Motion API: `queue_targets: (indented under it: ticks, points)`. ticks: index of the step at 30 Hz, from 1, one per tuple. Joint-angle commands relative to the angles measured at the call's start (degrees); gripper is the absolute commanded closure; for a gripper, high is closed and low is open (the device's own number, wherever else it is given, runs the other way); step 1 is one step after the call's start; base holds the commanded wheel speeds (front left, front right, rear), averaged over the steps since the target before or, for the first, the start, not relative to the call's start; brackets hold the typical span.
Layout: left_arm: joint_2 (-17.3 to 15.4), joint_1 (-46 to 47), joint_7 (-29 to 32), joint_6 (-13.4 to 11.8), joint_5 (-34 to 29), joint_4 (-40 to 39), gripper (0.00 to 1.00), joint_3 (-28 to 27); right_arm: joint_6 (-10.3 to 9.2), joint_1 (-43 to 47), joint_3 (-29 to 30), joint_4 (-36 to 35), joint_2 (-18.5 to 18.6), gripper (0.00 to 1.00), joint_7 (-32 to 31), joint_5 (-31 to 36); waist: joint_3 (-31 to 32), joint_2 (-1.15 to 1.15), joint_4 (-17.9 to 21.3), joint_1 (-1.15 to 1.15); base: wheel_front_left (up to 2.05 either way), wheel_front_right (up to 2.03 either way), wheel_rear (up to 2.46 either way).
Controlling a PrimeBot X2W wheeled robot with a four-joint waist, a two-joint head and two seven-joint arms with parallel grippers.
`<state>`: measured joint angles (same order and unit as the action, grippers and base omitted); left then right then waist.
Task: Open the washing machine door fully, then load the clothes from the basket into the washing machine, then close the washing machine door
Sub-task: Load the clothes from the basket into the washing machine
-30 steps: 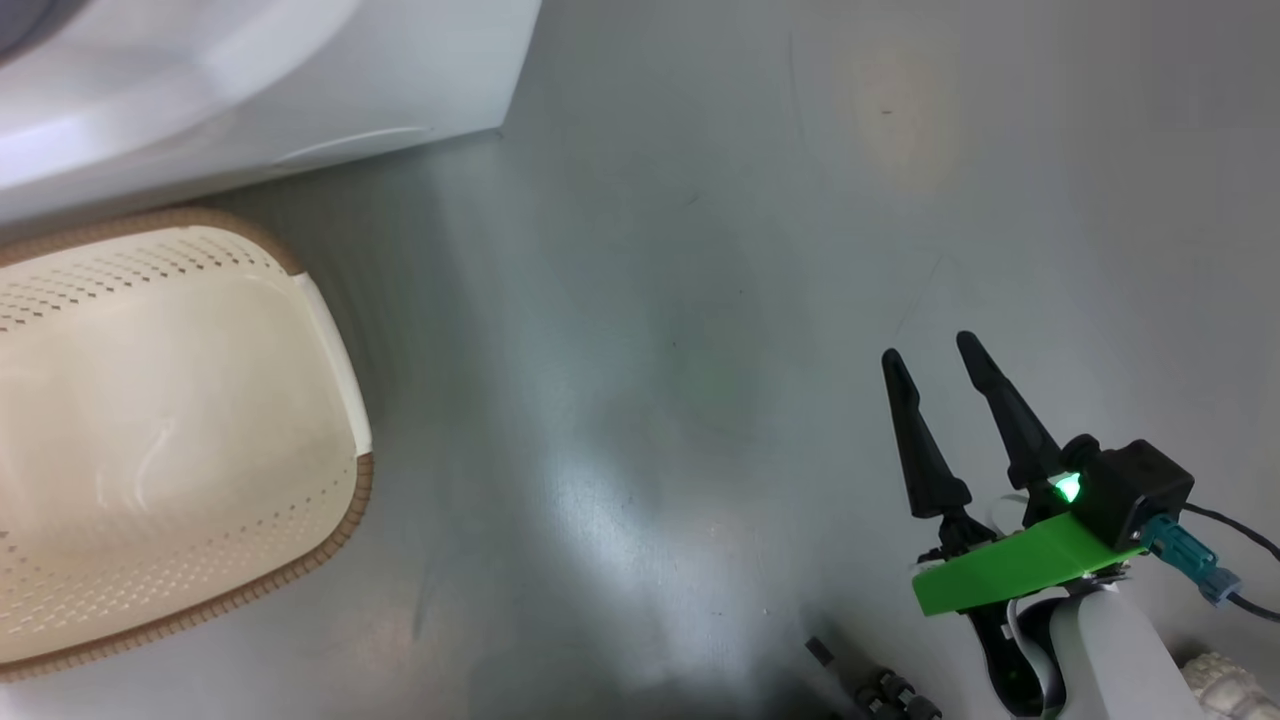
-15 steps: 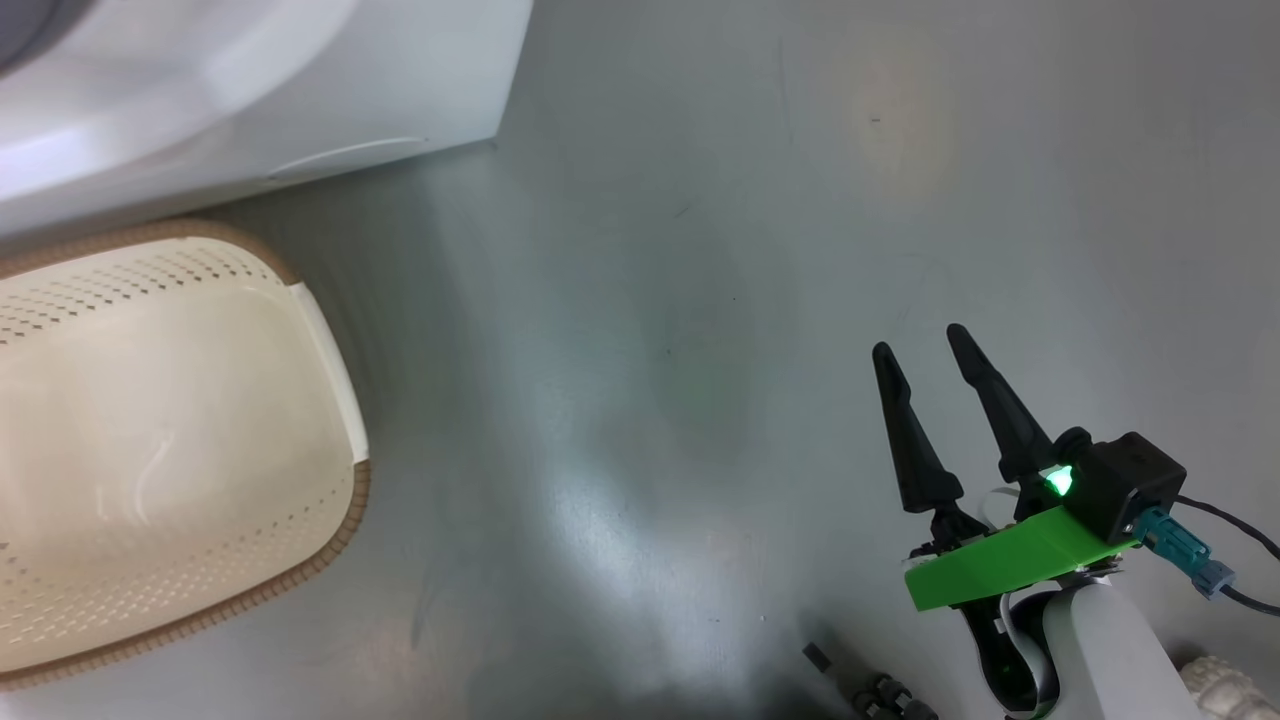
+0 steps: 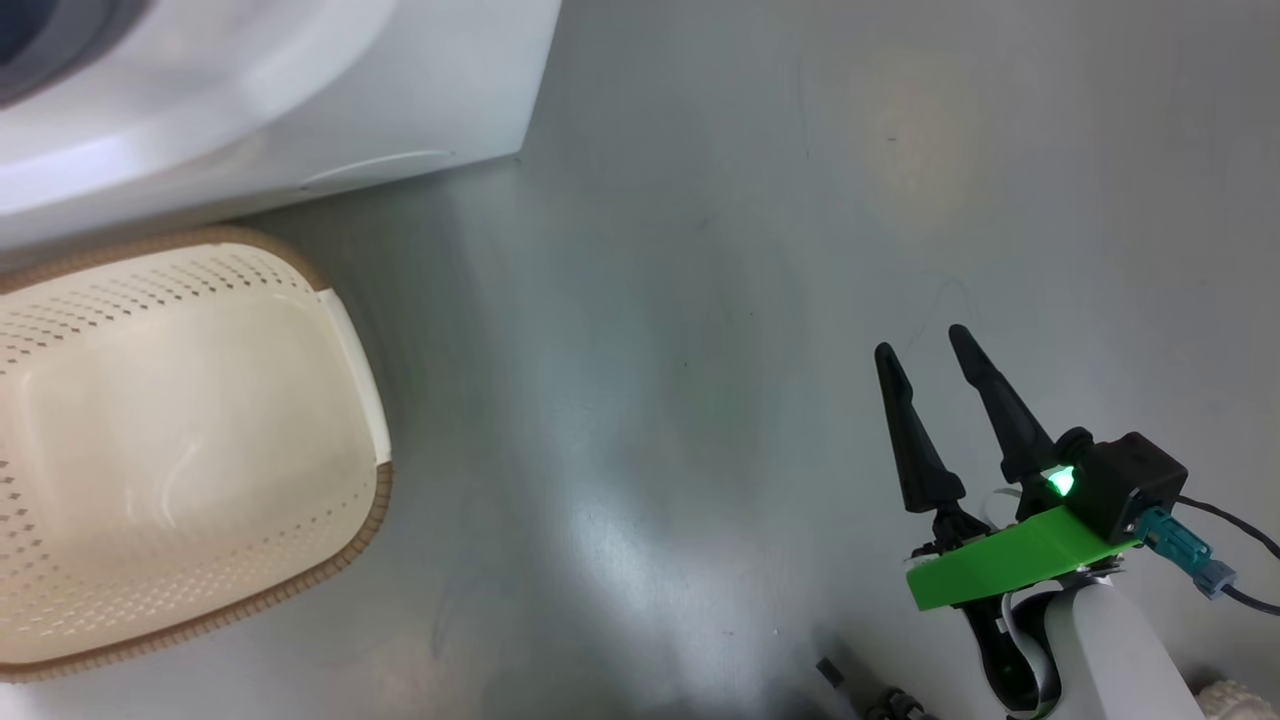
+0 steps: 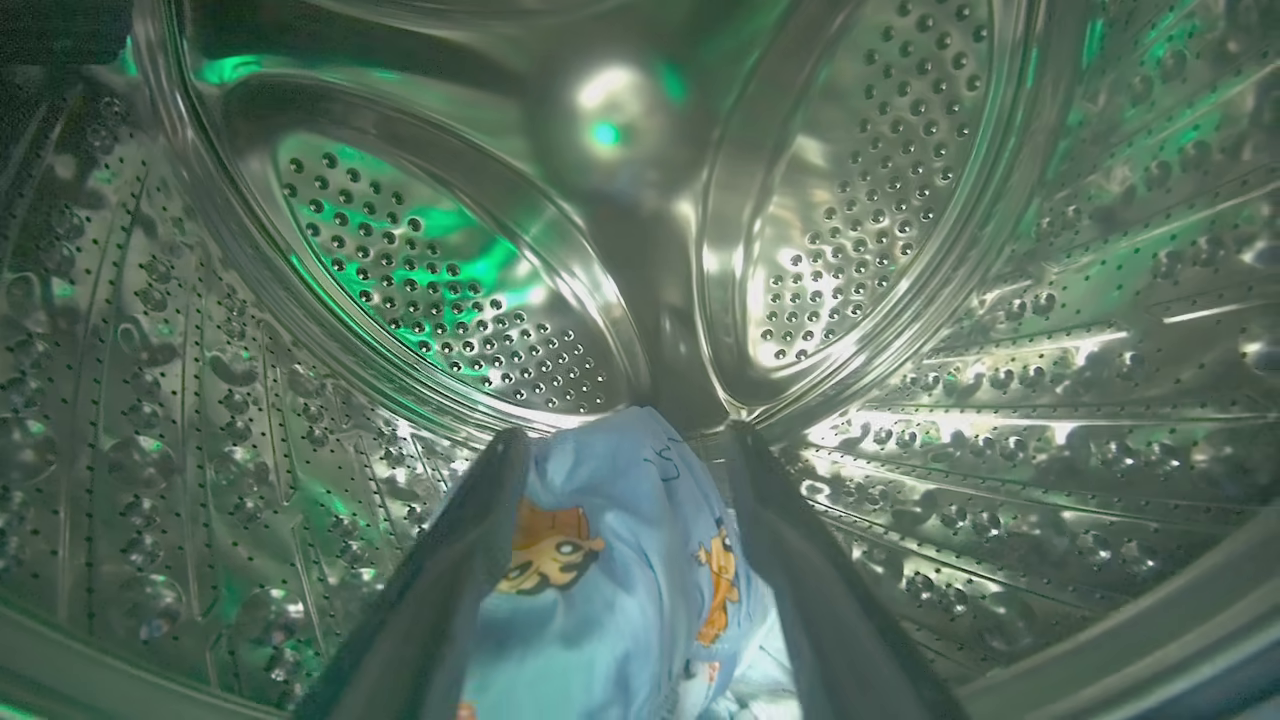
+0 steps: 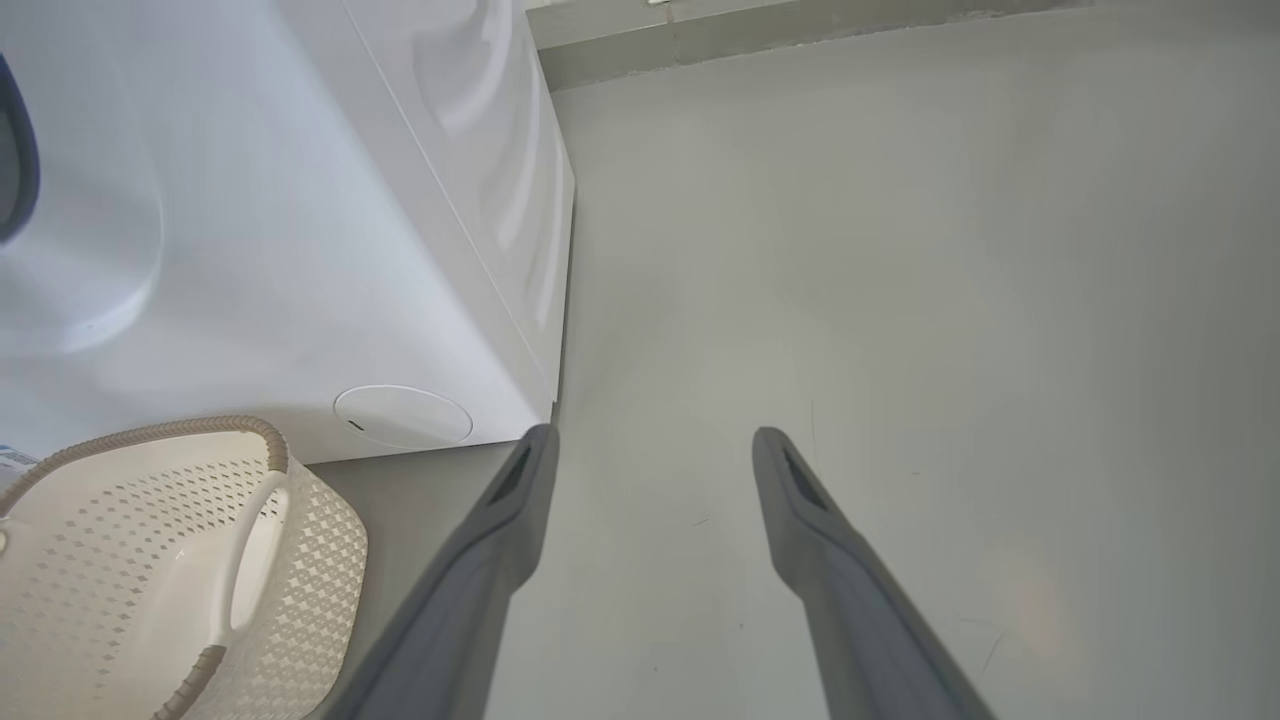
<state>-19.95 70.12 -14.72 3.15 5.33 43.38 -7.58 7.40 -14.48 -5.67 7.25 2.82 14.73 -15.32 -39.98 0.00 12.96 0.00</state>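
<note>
Inside the washing machine's steel drum (image 4: 440,290), my left gripper (image 4: 625,440) is open, its fingers spread wide. The clothes (image 4: 620,580), light blue fabric with orange cartoon prints, lie between and below the fingers on the drum floor. The cream basket (image 3: 365,520) stands on the floor against the white washing machine (image 3: 420,90) and looks empty; its perforated wall (image 5: 300,560) also shows in the right wrist view. My right gripper (image 3: 922,345) hangs open over bare floor to the right of the basket, holding nothing (image 5: 652,440). The washing machine door is out of view.
Grey floor (image 3: 700,300) stretches right of the machine to a wall base (image 5: 800,30) at the back. The machine's round lower hatch (image 5: 402,415) sits just above the basket. A dark cable and connectors (image 3: 880,700) lie near my right arm.
The head view has shifted slightly, so the camera moved. The basket and my right gripper keep their places and the right gripper stays open.
</note>
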Motion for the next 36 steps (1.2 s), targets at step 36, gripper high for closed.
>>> queue_targets:
  ticks: [36]
  points:
    - [9.51,-34.76,-0.28,2.74,1.01,-21.97,0.0,-4.98,0.09,2.52,-0.51,2.36,1.92,0.0,0.27,0.26,21.56,0.0,-8.88,0.0,0.0,0.0,0.0]
